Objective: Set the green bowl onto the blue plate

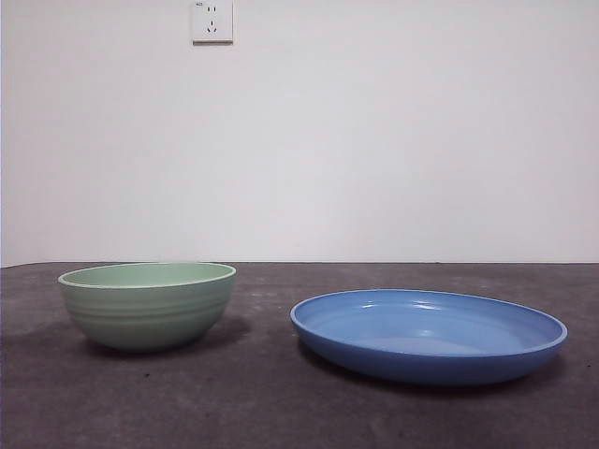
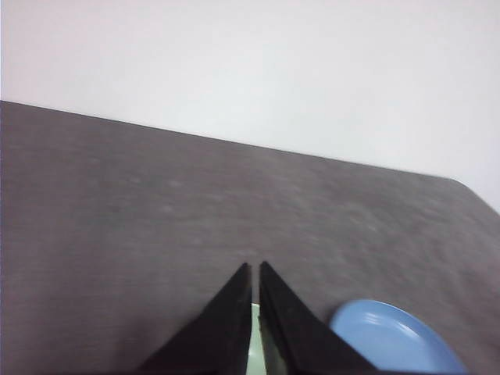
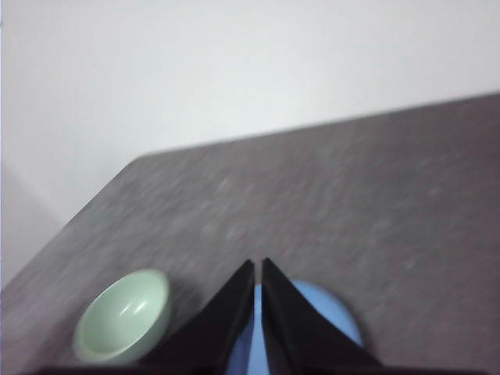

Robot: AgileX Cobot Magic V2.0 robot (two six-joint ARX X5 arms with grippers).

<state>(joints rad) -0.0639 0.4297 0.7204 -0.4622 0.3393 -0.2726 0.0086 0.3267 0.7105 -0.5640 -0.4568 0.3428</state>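
A plain white wall [image 1: 374,140] with a white power socket [image 1: 212,21] high at about 11 o'clock backs a dark grey, matte tabletop [image 1: 262,393] in the front view. On that surface, at roughly 8 o'clock, stands the green bowl [image 1: 147,304], a pale mint-green, round, glossy bowl with faint horizontal ridges around its side and a lighter rim; it sits upright and empty. At roughly 4 o'clock lies the blue plate [image 1: 429,335], a wide, shallow, glossy medium-blue round plate with a raised sloping rim, also empty. The two are near one another but apart, with bare table between them, and the bowl is not on the plate.

Neither arm shows in the front view. In the left wrist view the left gripper [image 2: 255,269] hangs above the table with its two black jaws drawn together, only a thin slit between them and nothing held. In the right wrist view the right gripper [image 3: 258,266] is likewise above the table, jaws together and empty, over the plate.
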